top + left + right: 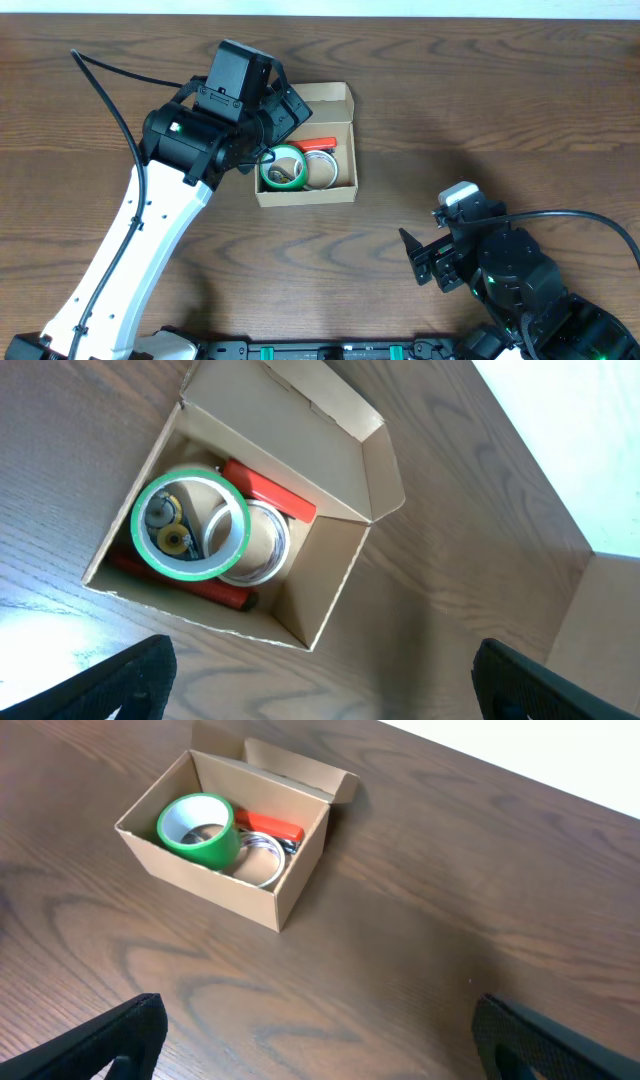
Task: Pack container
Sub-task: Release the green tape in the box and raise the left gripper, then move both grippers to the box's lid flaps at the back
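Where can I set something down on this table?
Bare table lies right of the box, up to the right gripper, and in front of the box. Crowded: inside the box, with green tape, a clear roll and a red tool; the left gripper hangs over its left side.

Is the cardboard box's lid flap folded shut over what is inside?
No, the container has its lid flap standing open at the back, and the green tape roll inside is in plain sight.

Tan cardboard box (305,196) on wooden table (500,110) holds green tape roll (283,168) left of clear roll (324,173), red tool (318,145) behind
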Controlling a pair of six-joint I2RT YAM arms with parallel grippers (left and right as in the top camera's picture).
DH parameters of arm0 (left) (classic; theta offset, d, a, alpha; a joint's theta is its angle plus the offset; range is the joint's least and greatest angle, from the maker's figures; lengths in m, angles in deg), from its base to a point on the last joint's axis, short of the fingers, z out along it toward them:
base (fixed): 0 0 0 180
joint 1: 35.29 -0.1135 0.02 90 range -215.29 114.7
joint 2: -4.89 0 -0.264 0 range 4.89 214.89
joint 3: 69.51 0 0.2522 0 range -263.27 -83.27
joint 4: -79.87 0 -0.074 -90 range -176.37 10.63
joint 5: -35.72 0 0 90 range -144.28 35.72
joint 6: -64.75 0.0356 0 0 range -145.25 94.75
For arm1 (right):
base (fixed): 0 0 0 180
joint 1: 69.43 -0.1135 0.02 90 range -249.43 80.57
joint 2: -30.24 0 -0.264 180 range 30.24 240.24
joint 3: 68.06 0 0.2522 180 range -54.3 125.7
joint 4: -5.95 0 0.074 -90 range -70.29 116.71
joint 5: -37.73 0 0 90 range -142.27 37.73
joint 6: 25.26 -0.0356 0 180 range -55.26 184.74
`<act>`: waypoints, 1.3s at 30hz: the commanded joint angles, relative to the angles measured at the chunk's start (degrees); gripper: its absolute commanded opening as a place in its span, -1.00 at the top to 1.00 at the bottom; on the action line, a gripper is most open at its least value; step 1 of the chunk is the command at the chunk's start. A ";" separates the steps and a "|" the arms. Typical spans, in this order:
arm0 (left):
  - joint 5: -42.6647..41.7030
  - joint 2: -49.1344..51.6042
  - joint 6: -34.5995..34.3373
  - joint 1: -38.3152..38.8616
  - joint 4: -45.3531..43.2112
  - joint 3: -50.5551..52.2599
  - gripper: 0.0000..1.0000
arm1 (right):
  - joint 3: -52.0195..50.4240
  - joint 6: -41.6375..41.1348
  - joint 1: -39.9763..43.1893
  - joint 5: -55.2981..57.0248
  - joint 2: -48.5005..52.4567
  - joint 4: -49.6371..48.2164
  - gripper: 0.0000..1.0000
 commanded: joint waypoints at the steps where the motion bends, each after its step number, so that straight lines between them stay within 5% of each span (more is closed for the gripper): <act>1: 1.22 0.22 0.63 -0.15 0.24 -0.33 -0.91 | 0.07 -0.61 0.13 0.20 0.02 -0.52 -0.99; 22: 1.68 0.13 6.75 -1.75 6.56 -0.24 -0.91 | 6.73 -1.68 1.86 0.46 1.77 -14.58 -0.98; 29: 0.48 0.04 12.90 -5.62 5.25 -0.98 -0.91 | 11.85 -2.82 10.47 -5.66 12.17 -16.48 -0.99; 36: -8.11 0.59 13.25 -19.87 0.55 -2.23 -0.91 | 20.83 -4.83 24.13 -17.59 25.81 -15.10 -0.99; 39: -11.08 2.19 12.70 -24.52 -3.41 -2.23 -0.91 | 21.81 -7.93 28.92 -23.08 31.85 -15.39 -0.52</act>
